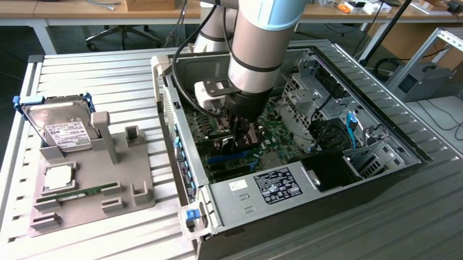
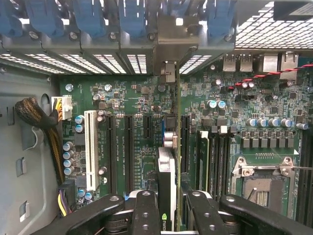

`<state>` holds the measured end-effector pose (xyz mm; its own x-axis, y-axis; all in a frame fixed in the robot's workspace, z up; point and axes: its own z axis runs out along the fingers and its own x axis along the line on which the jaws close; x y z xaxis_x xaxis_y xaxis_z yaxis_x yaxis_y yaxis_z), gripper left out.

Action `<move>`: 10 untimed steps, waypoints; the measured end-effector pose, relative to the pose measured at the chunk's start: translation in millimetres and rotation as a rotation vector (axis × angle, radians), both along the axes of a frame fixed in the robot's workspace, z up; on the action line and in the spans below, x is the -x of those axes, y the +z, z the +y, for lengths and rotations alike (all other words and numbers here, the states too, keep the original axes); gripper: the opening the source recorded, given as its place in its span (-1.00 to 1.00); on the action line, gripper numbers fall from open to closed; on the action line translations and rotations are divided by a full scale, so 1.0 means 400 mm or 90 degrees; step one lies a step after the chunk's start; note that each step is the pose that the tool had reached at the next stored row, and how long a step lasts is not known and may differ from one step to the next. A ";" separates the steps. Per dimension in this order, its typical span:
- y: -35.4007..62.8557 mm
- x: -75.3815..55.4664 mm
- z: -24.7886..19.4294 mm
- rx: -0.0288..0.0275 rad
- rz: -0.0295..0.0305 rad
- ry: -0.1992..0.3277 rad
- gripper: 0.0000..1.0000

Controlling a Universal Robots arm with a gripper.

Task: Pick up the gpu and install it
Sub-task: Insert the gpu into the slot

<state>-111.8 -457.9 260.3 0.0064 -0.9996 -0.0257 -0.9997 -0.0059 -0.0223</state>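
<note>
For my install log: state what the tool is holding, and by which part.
The tool grips the graphics card by the edge facing away from the motherboard.

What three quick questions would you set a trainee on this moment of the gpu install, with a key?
1. True or false: the gripper is shut on the gpu.
2. The gripper is: A over the tray; B inside the computer case, over the motherboard; C raised clear of the case.
3. Which silver, white-labelled part stands on the tray at the exterior view's left?
Key: 1 true; 2 B; 3 the hard drive.
</note>
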 end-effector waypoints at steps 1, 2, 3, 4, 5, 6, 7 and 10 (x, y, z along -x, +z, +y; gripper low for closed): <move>0.000 0.000 0.000 -0.0001 -0.0001 0.000 -0.45; 0.000 0.001 0.000 -0.0001 -0.0001 0.000 -0.45; 0.000 0.002 0.000 -0.0001 -0.0001 0.000 -0.45; 0.000 0.002 0.000 -0.0001 -0.0001 0.000 -0.45; 0.000 0.002 0.000 -0.0001 -0.0001 0.000 -0.45; 0.000 0.002 0.000 -0.0001 0.0000 0.000 -0.45; 0.000 0.002 0.000 -0.0001 0.0003 0.000 -0.45; 0.000 0.002 0.000 -0.0001 0.0009 -0.001 -0.45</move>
<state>-112.7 -457.9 260.1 0.0054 -0.9997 -0.0259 -0.9998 -0.0048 -0.0209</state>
